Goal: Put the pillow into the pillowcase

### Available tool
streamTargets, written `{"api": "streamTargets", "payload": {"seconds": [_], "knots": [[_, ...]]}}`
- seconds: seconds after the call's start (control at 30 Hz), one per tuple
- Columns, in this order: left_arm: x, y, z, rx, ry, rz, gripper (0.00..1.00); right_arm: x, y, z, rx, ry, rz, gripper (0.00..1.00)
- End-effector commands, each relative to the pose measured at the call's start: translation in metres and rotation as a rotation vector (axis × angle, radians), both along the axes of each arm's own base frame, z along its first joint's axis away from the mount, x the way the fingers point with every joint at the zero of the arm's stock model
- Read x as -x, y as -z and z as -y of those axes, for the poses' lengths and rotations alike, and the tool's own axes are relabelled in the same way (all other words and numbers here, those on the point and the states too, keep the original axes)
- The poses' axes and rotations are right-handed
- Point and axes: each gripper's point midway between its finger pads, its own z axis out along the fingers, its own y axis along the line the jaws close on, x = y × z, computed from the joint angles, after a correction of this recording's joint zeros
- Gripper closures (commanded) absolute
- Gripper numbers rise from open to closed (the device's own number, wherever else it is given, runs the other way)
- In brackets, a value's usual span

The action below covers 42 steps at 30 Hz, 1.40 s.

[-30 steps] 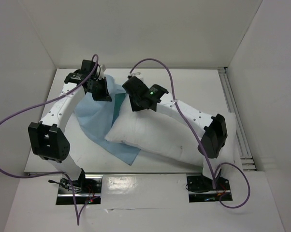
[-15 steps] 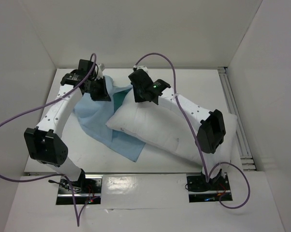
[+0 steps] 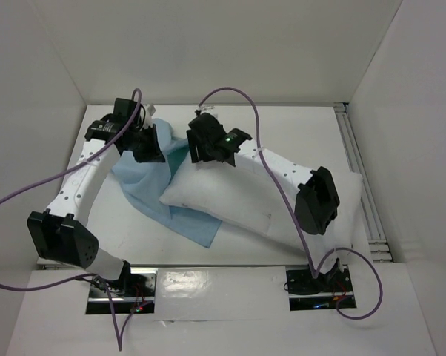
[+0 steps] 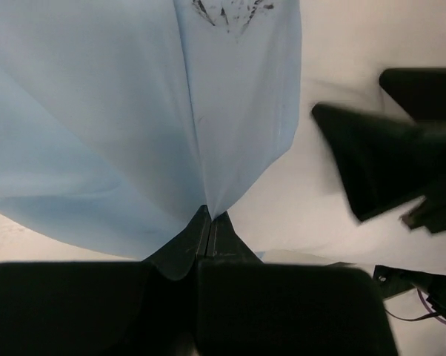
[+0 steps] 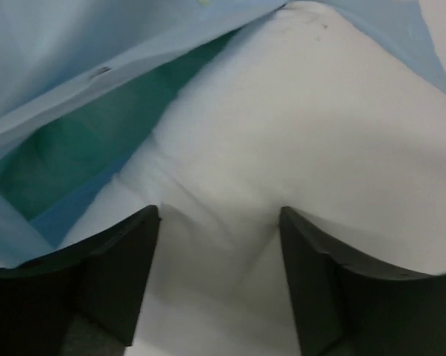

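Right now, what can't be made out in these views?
Top external: mouth of the pillowcase, hidden under the left gripper and right gripper.
Left wrist: the dark shape at right is too blurred to identify.
Right wrist: how far the pillow reaches inside, its end covered by cloth and cut by the top edge.

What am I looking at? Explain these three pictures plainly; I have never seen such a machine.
Two robot arms are bolted at the near edge of a white table. One picture looks down from above; the other two come from cameras on each wrist. On the table lie a white pillow and a light blue pillowcase, the pillow's end overlapping it. The left gripper is pinched shut on the pillowcase cloth. The right gripper is open, its jaws set apart against the pillow, holding nothing.
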Motion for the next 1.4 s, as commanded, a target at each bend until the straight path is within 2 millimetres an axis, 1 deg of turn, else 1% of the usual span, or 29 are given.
{"api": "streamTargets", "payload": {"seconds": [0.0,0.03,0.07,0.1,0.13,0.2,0.23,0.27,0.33,0.37,0.43,0.5,0.53,0.57,0.6,0.7,0.73,0.8,0.83,0.87,0.9,0.93,0.97,1.0,1.07,1.1,1.13,1.2,1.37], "knots": [[0.01,-0.012,0.009,0.082,0.009,0.019,1.0,0.037,-0.049,-0.027,-0.033,-0.083,0.163,0.22],[0.01,-0.012,0.009,0.082,0.009,0.019,1.0,0.044,-0.054,-0.029,-0.027,-0.096,0.187,0.2],[0.01,-0.012,0.009,0.082,0.009,0.019,1.0,0.063,-0.057,-0.033,-0.022,-0.128,0.204,0.2],[0.01,-0.012,0.009,0.082,0.009,0.019,1.0,0.064,-0.064,-0.032,-0.033,-0.127,0.212,0.2],[0.01,-0.012,0.009,0.082,0.009,0.019,1.0,0.079,-0.06,-0.039,-0.034,-0.173,0.212,0.2],[0.008,-0.014,0.002,0.067,-0.012,0.031,1.0,0.095,-0.041,-0.043,-0.002,-0.227,0.198,0.18],[0.008,-0.014,0.002,0.067,-0.012,0.031,1.0,0.112,-0.035,-0.053,0.014,-0.289,0.197,0.13],[0.007,-0.014,-0.002,0.059,-0.027,0.033,1.0,0.118,-0.03,-0.055,0.027,-0.299,0.196,0.1],[0.008,-0.017,-0.003,0.059,-0.039,0.042,1.0,0.126,-0.009,-0.062,0.077,-0.325,0.181,0.03],[0.007,-0.017,-0.006,0.059,-0.049,0.042,1.0,0.131,0.003,-0.063,0.097,-0.336,0.167,0.03],[0.009,-0.013,-0.011,0.055,-0.072,0.03,1.0,0.13,0.027,-0.061,0.147,-0.335,0.141,0.03],[0.008,-0.013,-0.014,0.06,-0.088,0.027,1.0,0.129,0.048,-0.06,0.18,-0.322,0.12,0.07],[0.009,-0.009,-0.014,0.059,-0.089,0.018,1.0,0.123,0.052,-0.056,0.189,-0.309,0.113,0.11],[0.011,-0.013,-0.012,0.067,-0.083,0.027,1.0,0.119,0.055,-0.053,0.184,-0.292,0.108,0.19],[0.012,-0.014,-0.011,0.076,-0.076,0.026,1.0,0.118,0.06,-0.052,0.198,-0.286,0.106,0.47],[0.015,-0.02,-0.01,0.083,-0.062,0.047,1.0,0.112,0.056,-0.051,0.195,-0.267,0.118,0.98],[0.016,-0.024,-0.01,0.084,-0.062,0.059,1.0,0.106,0.046,-0.05,0.176,-0.254,0.129,1.0],[0.02,-0.026,-0.01,0.084,-0.062,0.058,1.0,0.095,0.034,-0.049,0.163,-0.217,0.161,1.0],[0.02,-0.025,-0.011,0.078,-0.053,0.061,1.0,0.093,0.026,-0.049,0.157,-0.209,0.173,1.0],[0.024,-0.028,-0.011,0.078,-0.053,0.063,1.0,0.086,0.023,-0.043,0.154,-0.171,0.172,1.0],[0.024,-0.028,-0.011,0.078,-0.053,0.063,1.0,0.074,0.013,-0.04,0.129,-0.138,0.181,1.0],[0.024,-0.028,-0.011,0.078,-0.053,0.063,1.0,0.069,0.004,-0.038,0.105,-0.116,0.188,1.0],[0.025,-0.031,-0.011,0.08,-0.053,0.073,1.0,0.065,-0.001,-0.033,0.097,-0.103,0.193,1.0],[0.028,-0.032,-0.013,0.073,-0.059,0.075,1.0,0.054,-0.004,-0.027,0.078,-0.077,0.188,1.0],[0.028,-0.028,-0.016,0.071,-0.068,0.064,1.0,0.047,-0.014,-0.025,0.025,-0.085,0.181,1.0],[0.029,-0.031,-0.017,0.067,-0.061,0.076,1.0,0.042,-0.017,-0.026,-0.005,-0.077,0.178,1.0],[0.029,-0.03,-0.018,0.059,-0.067,0.078,1.0,0.033,-0.017,-0.02,-0.02,-0.065,0.173,1.0],[0.032,-0.026,-0.019,0.056,-0.068,0.058,1.0,0.029,-0.019,-0.021,-0.06,-0.083,0.145,1.0],[0.035,-0.03,-0.02,0.046,-0.05,0.083,1.0,0.014,-0.017,-0.026,-0.144,-0.091,0.096,1.0]]}}
